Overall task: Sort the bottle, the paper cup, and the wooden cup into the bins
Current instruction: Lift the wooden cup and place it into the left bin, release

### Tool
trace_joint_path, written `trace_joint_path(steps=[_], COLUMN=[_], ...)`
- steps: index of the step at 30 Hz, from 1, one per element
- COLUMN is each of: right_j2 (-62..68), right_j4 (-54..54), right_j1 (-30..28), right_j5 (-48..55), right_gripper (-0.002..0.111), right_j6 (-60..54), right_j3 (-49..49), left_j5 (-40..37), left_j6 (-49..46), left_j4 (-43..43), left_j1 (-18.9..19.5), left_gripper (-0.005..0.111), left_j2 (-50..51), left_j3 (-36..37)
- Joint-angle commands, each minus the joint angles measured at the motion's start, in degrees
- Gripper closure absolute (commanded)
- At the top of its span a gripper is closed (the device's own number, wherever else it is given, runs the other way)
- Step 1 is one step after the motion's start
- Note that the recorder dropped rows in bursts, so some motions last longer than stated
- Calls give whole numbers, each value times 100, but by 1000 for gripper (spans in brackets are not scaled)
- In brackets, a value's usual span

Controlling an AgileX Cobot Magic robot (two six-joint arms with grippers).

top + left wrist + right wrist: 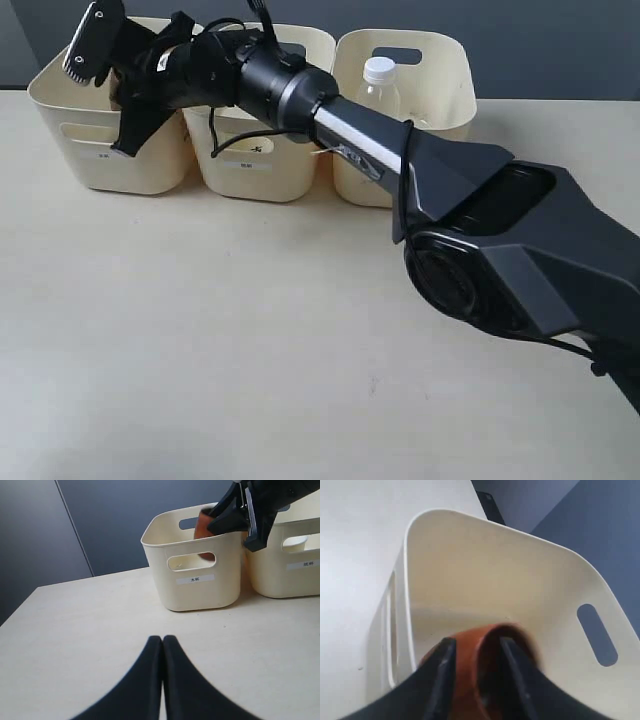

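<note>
Fingers (445,675) release wooden cup (485,645) tilted, mouth sideways, inside left bin (470,580).

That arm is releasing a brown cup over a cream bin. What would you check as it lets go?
1. Right gripper is letting go of the squat dark brown wooden cup at its rim: ok.
2. Cup sits over the leftmost cream-yellow plastic bin: ok.
3. Cup low enough for a gentle drop: cannot tell.
4. Clear plastic bottle with white cap already in the rightmost bin: ok.
5. Left gripper shut, back from the bins: ok.
6. White paper cup in the middle bin: cannot tell.
</note>
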State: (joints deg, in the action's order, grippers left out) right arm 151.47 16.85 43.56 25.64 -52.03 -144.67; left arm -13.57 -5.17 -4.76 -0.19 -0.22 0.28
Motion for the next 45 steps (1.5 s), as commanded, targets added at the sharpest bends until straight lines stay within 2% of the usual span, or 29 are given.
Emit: trace_joint_path(steps=[1, 8, 13, 15, 18, 19, 31, 37, 45], right_j2=[-27, -118, -518, -689, -962, -1061, -2010, -2155, -2155], right_j4=[24, 37, 132, 155, 155, 155, 124, 459, 1041], right_j1=[-20, -20, -10, -10, -10, -10, -10, -10, -10], right_j5=[-129, -448, -303, -76, 408, 597, 2777, 4414, 4433], right_gripper=[81, 82, 83, 89, 107, 109, 109, 109, 109], right_j6=[77, 171, 190, 190, 211, 254, 1057, 1057, 1498], right_j3=[-44, -44, -44, -44, -44, -44, -44, -44, -32], left_j5=[26, 26, 26, 26, 26, 26, 26, 26, 26], left_j6=[11, 11, 11, 11, 11, 11, 11, 11, 11], left_j4=[13, 13, 13, 13, 13, 13, 13, 13, 13], left_j1=[-4, -4, -4, -4, -4, -4, -4, -4, -4], left_gripper=[107, 107, 107, 107, 107, 107, 107, 107, 107], left_j2=[22, 22, 22, 22, 22, 22, 22, 22, 22], left_j3=[-28, -28, -28, -28, -28, -28, -28, -28, -28])
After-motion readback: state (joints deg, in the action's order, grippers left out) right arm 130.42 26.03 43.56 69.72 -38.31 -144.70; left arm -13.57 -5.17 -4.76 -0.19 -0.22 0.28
